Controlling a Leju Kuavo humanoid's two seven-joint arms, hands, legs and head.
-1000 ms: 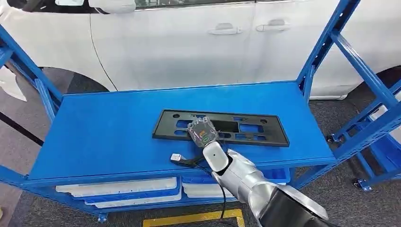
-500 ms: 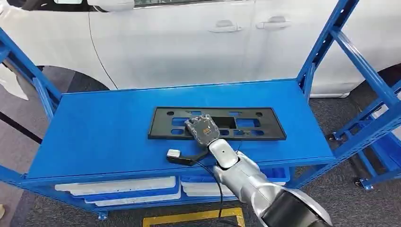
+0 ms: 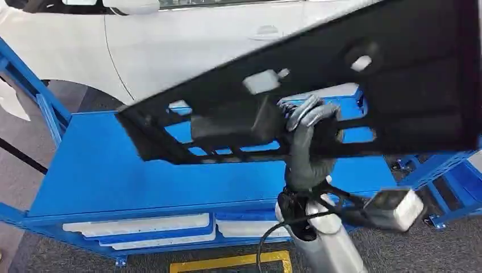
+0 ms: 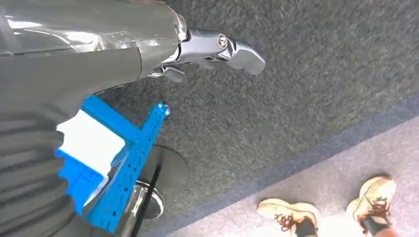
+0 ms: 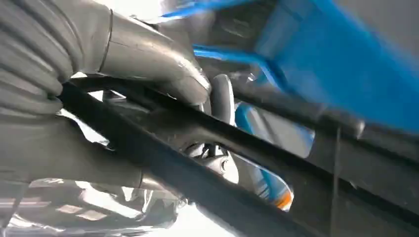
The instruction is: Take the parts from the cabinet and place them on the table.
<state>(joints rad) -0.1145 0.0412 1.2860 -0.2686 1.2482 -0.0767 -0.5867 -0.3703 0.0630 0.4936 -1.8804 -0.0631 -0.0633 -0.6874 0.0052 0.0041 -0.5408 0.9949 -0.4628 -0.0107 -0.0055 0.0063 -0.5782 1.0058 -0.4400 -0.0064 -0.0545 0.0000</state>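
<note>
A long black plastic panel (image 3: 398, 85) with several cut-outs hangs tilted in the air, close to the head camera and above the blue shelf top (image 3: 113, 170). My right hand (image 3: 304, 142) grips it from below near its middle, with fingers wrapped through one of the openings. In the right wrist view the thumb (image 5: 148, 54) lies over a bar of the panel (image 5: 197, 168). My left hand (image 4: 217, 47) hangs beside the body above the carpet with nothing in it, its fingers lying apart.
A white car (image 3: 199, 40) stands right behind the blue rack. White trays (image 3: 142, 227) fill the rack's lower shelf. Blue posts rise at both ends. A yellow floor mark (image 3: 233, 263) lies in front. A person's shoes (image 4: 291, 217) stand near my left side.
The right hand has lifted the black panel off the shelf top, up and toward the camera, tilting it. Earlier the panel lay flat with the hand resting on it.
</note>
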